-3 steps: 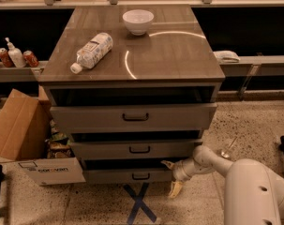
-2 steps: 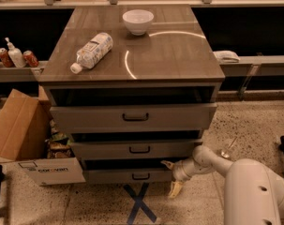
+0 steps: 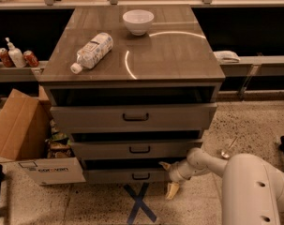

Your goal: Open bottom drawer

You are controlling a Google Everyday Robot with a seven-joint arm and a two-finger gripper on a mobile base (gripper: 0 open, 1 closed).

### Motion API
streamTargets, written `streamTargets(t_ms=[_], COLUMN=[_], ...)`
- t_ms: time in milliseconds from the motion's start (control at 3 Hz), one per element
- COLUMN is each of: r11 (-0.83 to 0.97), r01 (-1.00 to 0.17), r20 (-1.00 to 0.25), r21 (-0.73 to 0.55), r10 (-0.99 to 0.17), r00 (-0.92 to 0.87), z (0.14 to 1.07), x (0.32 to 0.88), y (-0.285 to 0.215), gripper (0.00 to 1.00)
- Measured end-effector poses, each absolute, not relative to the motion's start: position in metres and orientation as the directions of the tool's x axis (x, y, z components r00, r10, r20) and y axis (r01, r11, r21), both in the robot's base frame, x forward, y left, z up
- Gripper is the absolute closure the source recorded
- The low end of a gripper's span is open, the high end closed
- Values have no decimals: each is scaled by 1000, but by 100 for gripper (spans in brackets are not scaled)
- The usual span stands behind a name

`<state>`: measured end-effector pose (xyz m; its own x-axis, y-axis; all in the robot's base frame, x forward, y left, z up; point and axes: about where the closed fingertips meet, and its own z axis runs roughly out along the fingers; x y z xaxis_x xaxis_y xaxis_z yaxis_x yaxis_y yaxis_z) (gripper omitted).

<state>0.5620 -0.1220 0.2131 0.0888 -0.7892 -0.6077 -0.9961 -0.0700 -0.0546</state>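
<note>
Bottom drawer (image 3: 113, 176): lowest front, long axis left-right, lies directly left of the gripper. Gripper (image 3: 169, 177): low at the drawer's right end, fingers spread apart, nothing held. Bar handle (image 3: 140, 176): horizontal, further left, not touching; likely the next reach.

We think this is a robot lab. A drawer cabinet (image 3: 169, 50) stands alone on a speckled floor (image 3: 254, 125), with a blue tape cross (image 3: 139, 203) stuck down in front. A cardboard box (image 3: 19, 125) with snack bags (image 3: 57, 144) sits beside it. Soda cans (image 3: 31, 58) stand on a low shelf (image 3: 15, 71). The white robot arm (image 3: 202, 161) has its end effector (image 3: 168, 177) low by the bottom drawer (image 3: 127, 176), fingers spread apart.
</note>
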Motion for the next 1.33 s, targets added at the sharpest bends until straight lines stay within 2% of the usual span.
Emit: streamTargets(t_ms=[667, 1333], r11=[-65, -64], r01=[-998, -998], r20=[-629, -644], r21=[-13, -6], r10=[-775, -763], r00=[59, 52], z=[180, 174], x=[560, 562], y=[-105, -99], gripper=[0, 50])
